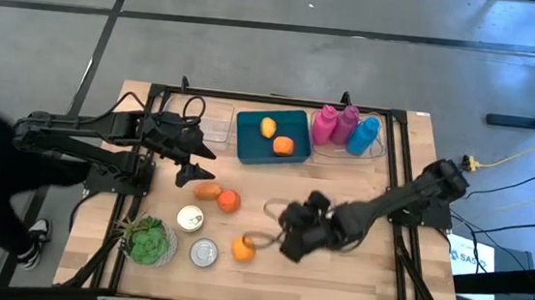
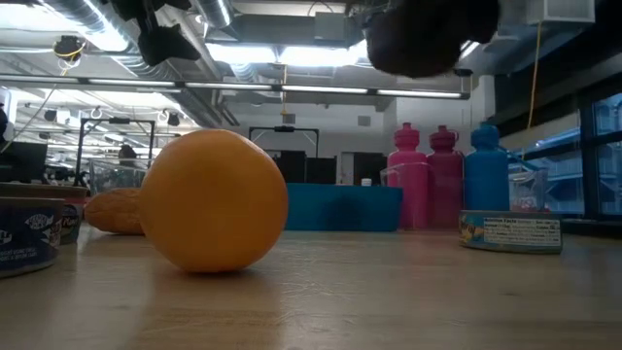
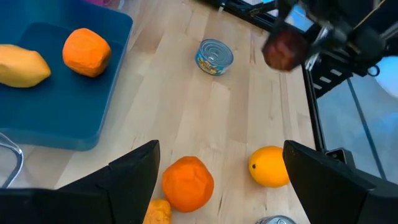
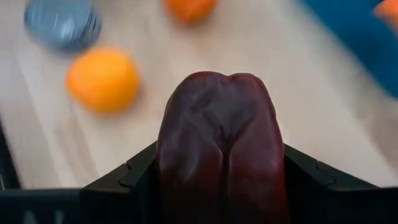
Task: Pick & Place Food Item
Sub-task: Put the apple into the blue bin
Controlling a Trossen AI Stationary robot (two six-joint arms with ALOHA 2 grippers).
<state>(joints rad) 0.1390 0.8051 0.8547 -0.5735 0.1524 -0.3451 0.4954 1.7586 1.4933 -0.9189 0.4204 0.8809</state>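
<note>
One dark red pepper [image 4: 222, 146] is clamped between the right gripper's [image 1: 296, 232] jaws, carried above the table [image 1: 361, 187] near its front middle, well short of the blue tray [image 1: 248, 148]. Being lifted clear of the wood lets it pass over the loose items, and I judge it is bound for the tray. Just beside the gripper lies an orange [image 1: 242, 249], with two tins [image 1: 191, 219] further left. The tray holds a yellow fruit [image 1: 268, 127] and an orange fruit [image 1: 283, 146], with room left over. A clear bin [image 1: 380, 148] next to it holds two pink bottles [image 1: 324, 126] and a blue bottle [image 1: 363, 135], standing upright. The left gripper [image 1: 196, 160] waits with jaws wide apart and empty, hovering over two more orange fruits [image 1: 228, 201] at the table's left.
</note>
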